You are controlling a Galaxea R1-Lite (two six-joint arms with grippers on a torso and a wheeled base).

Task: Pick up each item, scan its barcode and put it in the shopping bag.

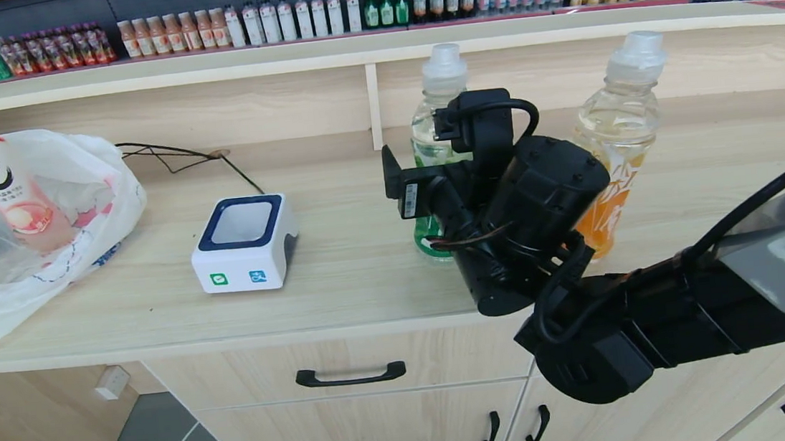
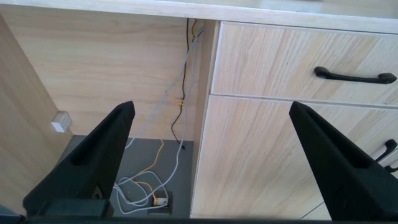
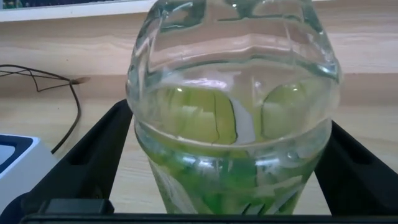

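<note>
Caution: the right gripper's (image 3: 230, 118) fingers are spread astride the green bottle (image 1: 425, 129), upright on the counter (image 1: 356, 289) at 3 o'clock of the scanner (image 1: 245, 242); off-centre closing could topple it against the orange bottle (image 1: 614, 127).

The right arm (image 1: 662, 331) stretches from the lower right up and forward over the work. Its black wrist (image 1: 541, 192) is angled inward, and the right gripper (image 1: 425, 174) is held level about a green bottle (image 1: 443, 75), fingers (image 3: 93, 165) spread wide to either side of it (close by its sides, contact unclear). The left gripper (image 2: 211, 130) hangs low and tilts downward, its two prongs (image 2: 93, 162) set wide apart.
</note>
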